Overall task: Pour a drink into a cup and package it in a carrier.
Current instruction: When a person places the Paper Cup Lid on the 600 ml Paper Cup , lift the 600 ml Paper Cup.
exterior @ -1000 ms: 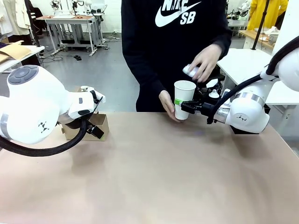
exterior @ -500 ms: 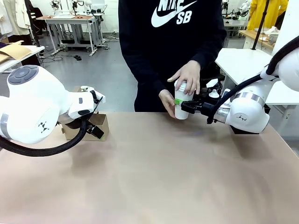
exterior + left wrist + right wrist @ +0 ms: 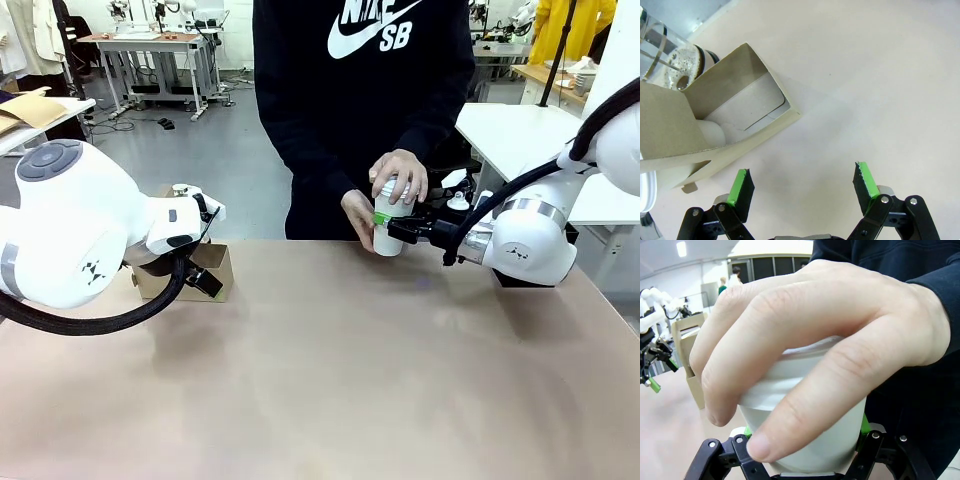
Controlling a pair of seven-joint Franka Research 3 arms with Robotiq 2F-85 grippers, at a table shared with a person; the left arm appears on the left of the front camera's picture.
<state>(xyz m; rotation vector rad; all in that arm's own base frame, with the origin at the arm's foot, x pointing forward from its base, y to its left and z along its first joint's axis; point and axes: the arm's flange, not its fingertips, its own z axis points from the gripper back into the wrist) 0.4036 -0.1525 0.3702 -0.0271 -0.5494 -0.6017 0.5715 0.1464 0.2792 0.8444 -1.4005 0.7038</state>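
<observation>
The white paper cup (image 3: 392, 243) is held up above the table's far edge, and my right gripper (image 3: 393, 222) is shut on its middle. The person's hand (image 3: 400, 176) lies flat over its top and the other hand (image 3: 357, 218) wraps its side. In the right wrist view the hand (image 3: 815, 340) covers the cup (image 3: 825, 440), which sits in my right gripper (image 3: 806, 429). The drink is hidden. The brown cardboard carrier (image 3: 215, 266) stands at the left, just behind my left arm. My left gripper (image 3: 802, 181) hangs open above bare table beside the carrier (image 3: 735, 112).
A clear glass vessel (image 3: 665, 52) with bubbles inside stands behind the carrier. The tan table (image 3: 350, 380) is bare in the middle and front. A white side table (image 3: 510, 130) stands behind my right arm.
The person's hand came down from the upper right with a lid and now lies over the cup's top. Neither arm has moved.
</observation>
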